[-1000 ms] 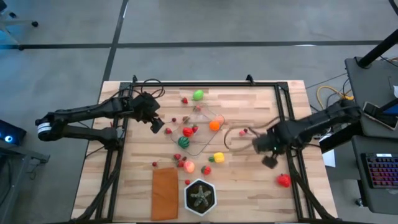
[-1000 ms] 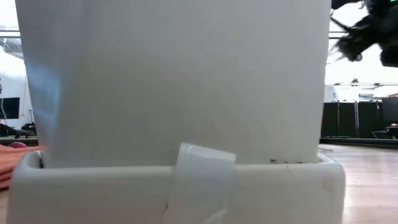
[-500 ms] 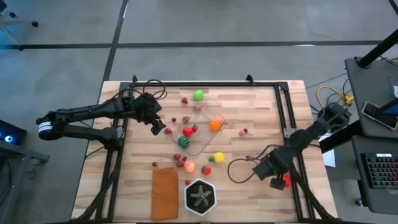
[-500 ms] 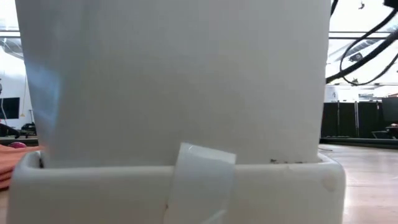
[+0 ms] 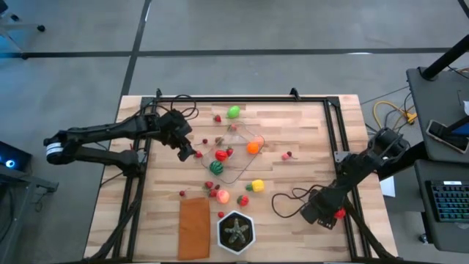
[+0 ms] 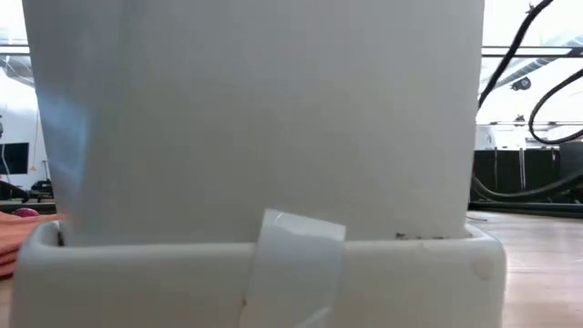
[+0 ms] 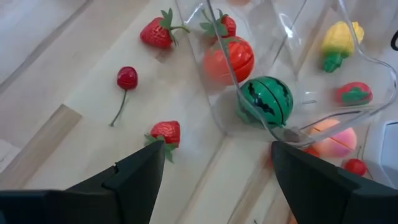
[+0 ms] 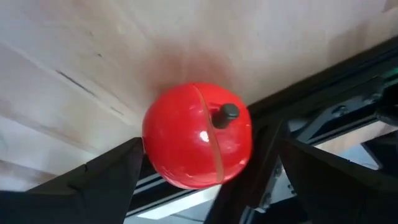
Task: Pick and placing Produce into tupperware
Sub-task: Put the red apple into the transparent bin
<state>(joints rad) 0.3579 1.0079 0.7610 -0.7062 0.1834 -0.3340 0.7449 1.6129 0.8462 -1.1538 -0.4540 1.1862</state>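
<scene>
At the table's right edge, right tool (image 8: 205,180) spread wide around red apple (image 8: 198,135).

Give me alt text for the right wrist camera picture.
A shiny red toy apple with a dark stem lies on the wooden table by its black edge rail, between the right gripper's open dark fingers.

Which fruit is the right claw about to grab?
The red apple by the table's right edge, alone and far from the tupperware. The right gripper sits open around it.
</scene>
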